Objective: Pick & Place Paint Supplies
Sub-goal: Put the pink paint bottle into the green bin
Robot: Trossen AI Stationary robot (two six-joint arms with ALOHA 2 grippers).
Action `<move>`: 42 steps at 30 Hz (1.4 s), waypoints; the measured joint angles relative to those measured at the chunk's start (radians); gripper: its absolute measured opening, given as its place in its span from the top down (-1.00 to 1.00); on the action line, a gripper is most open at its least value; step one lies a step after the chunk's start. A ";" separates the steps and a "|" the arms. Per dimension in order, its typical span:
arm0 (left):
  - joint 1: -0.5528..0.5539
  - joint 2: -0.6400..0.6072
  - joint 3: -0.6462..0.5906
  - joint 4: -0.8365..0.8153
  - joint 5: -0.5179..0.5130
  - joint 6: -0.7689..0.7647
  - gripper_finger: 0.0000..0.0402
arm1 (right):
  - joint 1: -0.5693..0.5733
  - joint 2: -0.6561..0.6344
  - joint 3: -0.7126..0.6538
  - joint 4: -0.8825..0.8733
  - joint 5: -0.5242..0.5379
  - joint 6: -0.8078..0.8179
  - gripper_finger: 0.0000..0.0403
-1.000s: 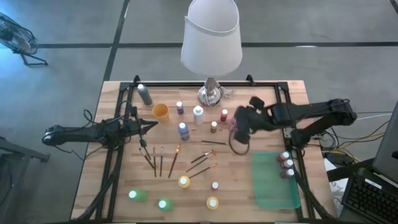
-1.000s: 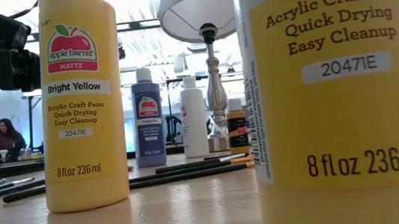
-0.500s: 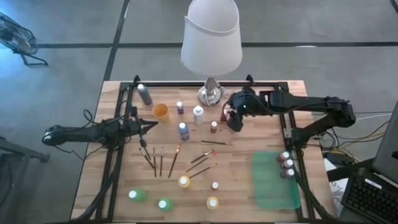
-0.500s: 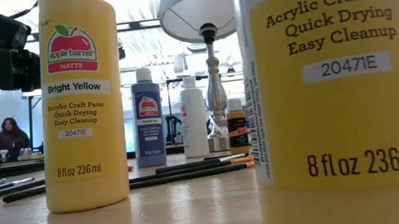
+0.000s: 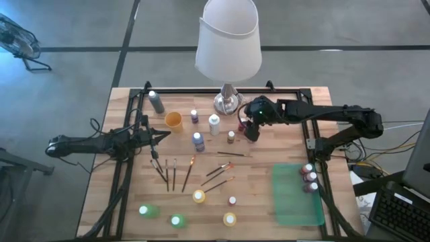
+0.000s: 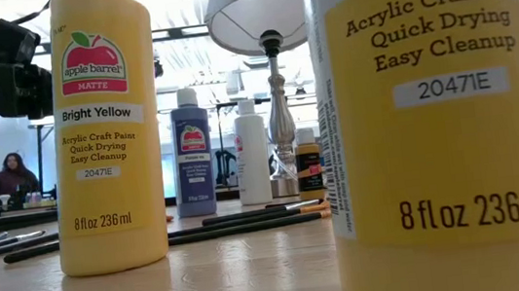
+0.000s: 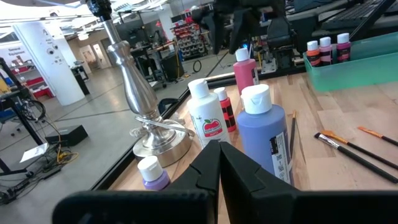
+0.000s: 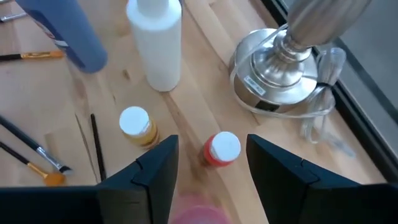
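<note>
Small white-capped paint bottles stand upright across the wooden table (image 5: 134, 195), and several thin brushes (image 5: 176, 173) lie flat at its middle. My right gripper (image 8: 214, 165) hangs open above the bottles by the lamp base (image 8: 280, 68). A red bottle (image 8: 221, 149) shows between its fingers, untouched, and a pink bottle top (image 8: 199, 214) lies blurred below. A yellow-brown bottle (image 8: 137, 124) and a white one (image 8: 155, 43) stand beside them. At the table's left my left gripper (image 5: 158, 136) waits, shut and level, holding nothing.
The tall lamp with its white shade (image 5: 228, 37) stands at the far middle, close to my right arm. A green tray (image 5: 295, 198) at the near right holds three bottles (image 5: 310, 178) along its right edge. Big yellow bottles (image 6: 106, 133) stand near the front edge.
My right gripper has swung from the middle right of the table toward the far edge and a little left, sinking, and now hangs over the red and pink bottles next to the lamp base. The bottles and brushes have stayed where they were.
</note>
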 joint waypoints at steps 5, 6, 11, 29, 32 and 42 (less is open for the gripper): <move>0.000 0.000 0.000 0.000 0.000 0.000 0.94 | -0.011 -0.013 -0.021 -0.022 -0.009 -0.002 0.01; 0.000 0.000 0.000 0.000 0.000 0.000 0.94 | -0.011 -0.024 -0.021 -0.030 -0.020 -0.004 0.00; 0.000 0.000 0.000 0.000 0.000 0.000 0.94 | -0.004 -0.093 -0.027 -0.027 -0.030 0.002 -0.06; 0.000 0.000 0.000 0.000 0.000 0.000 0.94 | -0.004 -0.143 -0.080 0.043 -0.050 0.010 0.07; 0.000 0.000 0.000 0.000 0.000 0.000 0.94 | -0.004 -0.144 -0.079 0.043 -0.069 0.009 0.09; -0.001 0.000 0.000 0.000 0.000 0.000 0.94 | -0.004 -0.142 -0.079 0.118 -0.084 -0.003 0.17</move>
